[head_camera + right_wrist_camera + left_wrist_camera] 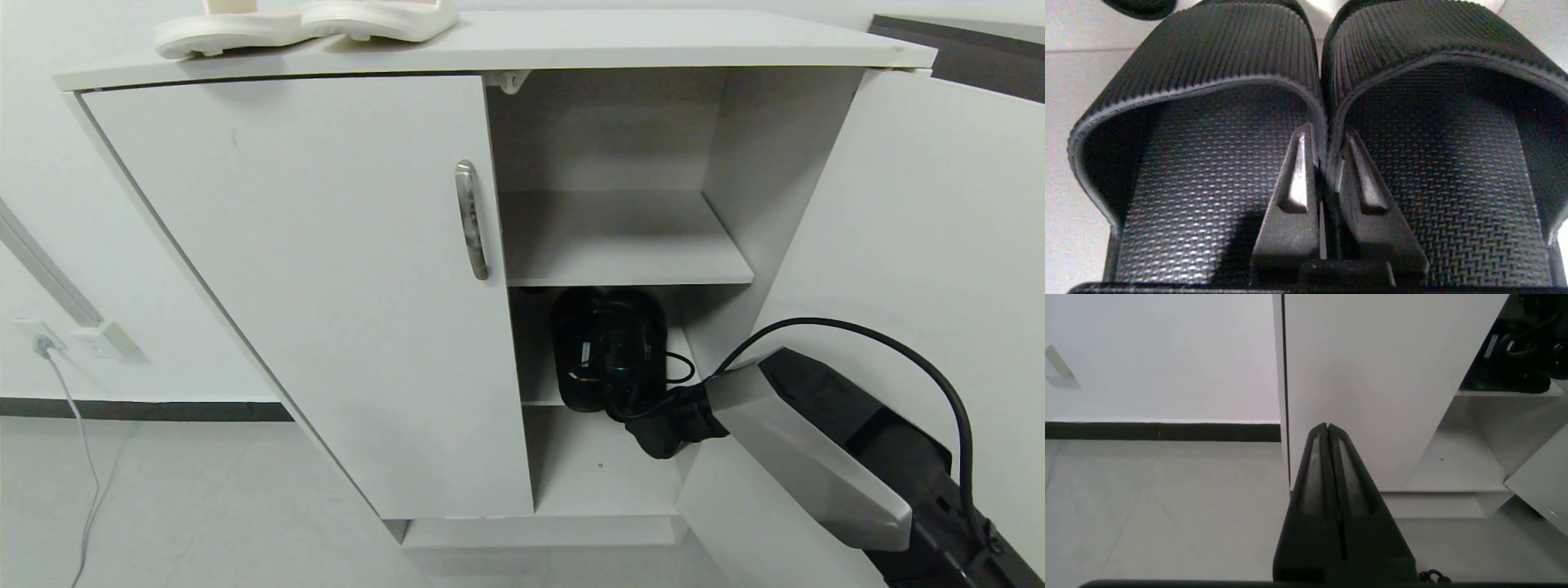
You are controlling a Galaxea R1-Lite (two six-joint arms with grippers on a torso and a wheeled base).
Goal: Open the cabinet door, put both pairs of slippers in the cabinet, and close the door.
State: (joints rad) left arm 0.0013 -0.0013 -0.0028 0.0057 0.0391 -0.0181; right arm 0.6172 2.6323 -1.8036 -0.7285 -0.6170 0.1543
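Note:
The white cabinet (653, 37) has its right door (922, 245) swung open and its left door (310, 286) closed. A pair of black slippers (608, 351) rests side by side on the middle shelf. My right gripper (1327, 171) is shut on the black slippers (1208, 212), pinching their touching inner edges; in the head view the right gripper (633, 400) sits just inside the opening. A pair of white slippers (302, 24) lies on the cabinet top at the left. My left gripper (1327, 429) is shut and holds nothing, low above the floor, pointing at the closed door's bottom corner.
The upper shelf (620, 237) and bottom shelf (596, 465) are bare. A metal handle (471, 219) runs along the closed door's edge. A wall socket with a hanging cable (37, 339) lies to the left. Tiled floor (1167, 506) stretches before the cabinet.

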